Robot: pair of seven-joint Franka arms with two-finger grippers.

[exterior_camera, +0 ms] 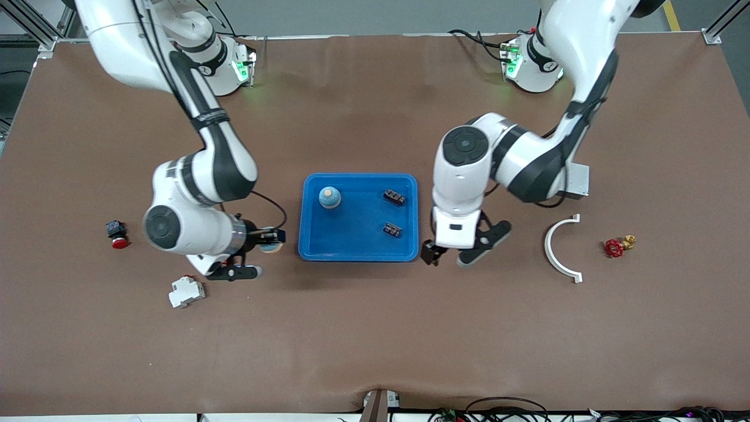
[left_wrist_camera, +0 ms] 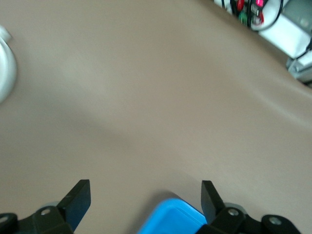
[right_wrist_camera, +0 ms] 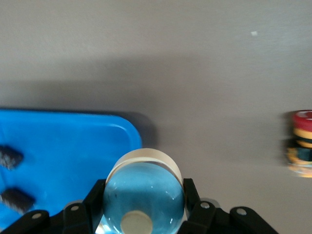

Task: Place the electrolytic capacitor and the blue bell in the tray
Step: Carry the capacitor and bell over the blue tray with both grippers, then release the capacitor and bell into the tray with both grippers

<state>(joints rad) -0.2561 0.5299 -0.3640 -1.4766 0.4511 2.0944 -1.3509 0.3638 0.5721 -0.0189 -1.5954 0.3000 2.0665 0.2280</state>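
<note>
In tray: one blue bell, two dark parts.
Right gripper: clamps a second bell, at tray's 9 o'clock.
Left gripper: jaws wide, empty, at tray's 3 o'clock.

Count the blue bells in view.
2. One blue bell stands in the tray, toward the robots' bases; the other is held in the right gripper beside the tray.

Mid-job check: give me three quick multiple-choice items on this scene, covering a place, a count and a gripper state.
1. The left gripper is over:
A. the shallow bright-blue plastic tray
B. bare table beside that tray
C. a red valve

2. Small dark components in the tray:
A. one
B. two
C. four

3. The right gripper is:
A. open
B. shut on nothing
C. shut on a round blue bell

B, brown table under its open fingers; B, two lie there; C, the bell sits between its fingers.
</note>
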